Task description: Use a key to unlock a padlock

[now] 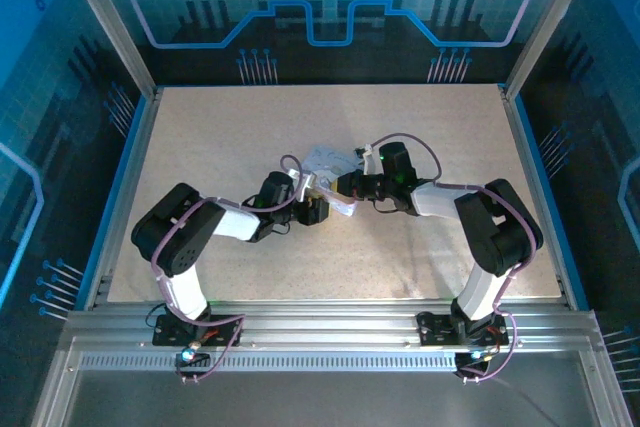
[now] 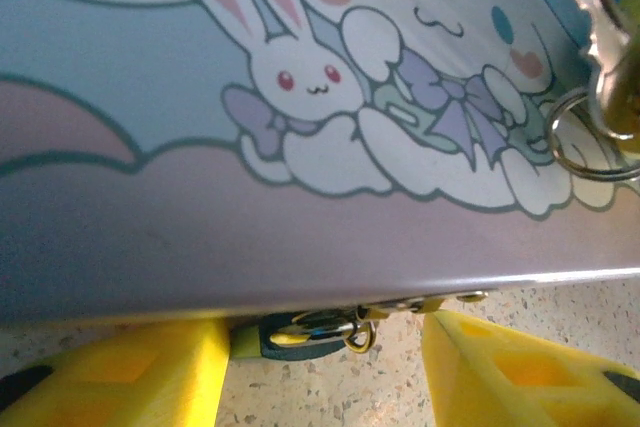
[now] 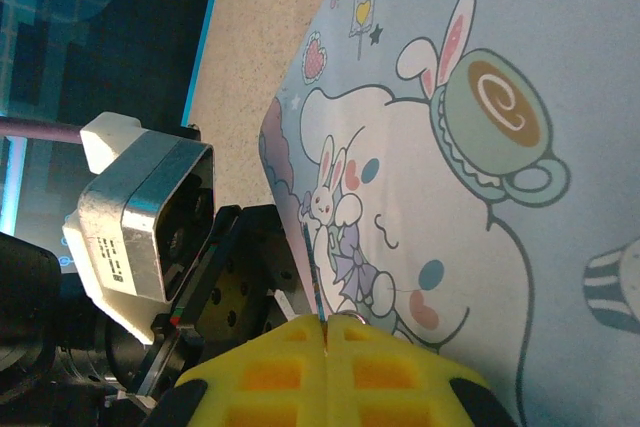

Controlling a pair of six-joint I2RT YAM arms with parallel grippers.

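Note:
The lavender cartoon tin box [image 2: 150, 207] lies at the table's middle [image 1: 328, 159], between both grippers. Under its front edge hangs the small dark padlock [image 2: 300, 335] with a metal shackle and a ring. My left gripper [image 2: 325, 352] is open, its yellow fingers [image 2: 110, 372] spread to either side of the padlock, which sits close to the left finger. My right gripper [image 3: 326, 332] is shut on the key [image 3: 314, 267], whose thin blade sticks out edge-on over the box lid [image 3: 480, 197]. From the left wrist the silver key [image 2: 592, 7] and its ring [image 2: 580, 147] show above the lid.
The left arm's wrist and camera housing [image 3: 140, 217] stand right beside the right gripper. Both grippers [image 1: 312, 207] [image 1: 346, 185] meet at the box in mid-table. Speckled tabletop [image 1: 200, 147] spreads around, bounded by blue rails and a metal frame.

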